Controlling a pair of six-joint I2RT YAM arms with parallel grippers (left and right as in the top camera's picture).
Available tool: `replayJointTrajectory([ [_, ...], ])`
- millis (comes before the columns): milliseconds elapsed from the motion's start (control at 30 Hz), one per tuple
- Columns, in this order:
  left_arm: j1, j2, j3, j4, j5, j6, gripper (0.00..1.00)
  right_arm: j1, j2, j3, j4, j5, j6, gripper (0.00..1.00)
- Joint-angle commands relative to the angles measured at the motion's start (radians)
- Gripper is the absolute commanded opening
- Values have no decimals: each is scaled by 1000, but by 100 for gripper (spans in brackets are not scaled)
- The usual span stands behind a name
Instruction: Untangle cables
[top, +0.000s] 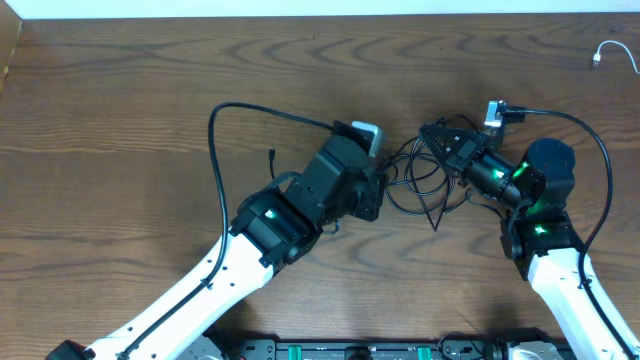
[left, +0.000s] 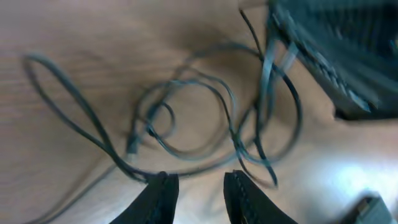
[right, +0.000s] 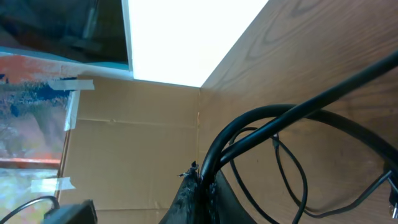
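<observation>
Two dark fingers (left: 161, 196) of the left gripper (left: 200, 177) are held slightly apart at the frame's bottom, empty, while the cables (left: 233, 115) in the middle are pinched tight by the right gripper (right: 200, 177), probably to pull loops loose.

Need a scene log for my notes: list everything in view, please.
table: one, brown wood, under everything
black cables: one tangle, count unclear, mid-table between the arms
white cable: one, far right corner, apart from the tangle
cardboard wall: one, tan, along a table edge
arm wires: two, thicker black, one looping off each arm
left arm, right arm: white and black, from the near edge
left fingers: two, black, apart, beside the tangle, holding nothing
right fingers: two, black, shut on one of the black cables
</observation>
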Motion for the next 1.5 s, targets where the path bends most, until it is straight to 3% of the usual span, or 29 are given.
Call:
replayJointTrajectory([
  [0,-5,31,10,27,-112,-59,31,-4,-6,8,4,-45,33,1],
  [233,-5,114,10,133,145,55,31,-5,-6,8,8,-101,33,1],
  [500,-5,144,10,138,221,88,31,-48,-6,8,7,-133,33,1],
  [833,-5,144,10,172,274,90,31,-63,-6,8,8,-161,61,1],
  [1467,-4,200,10,171,208,90,30,-63,-6,8,19,-232,131,1],
])
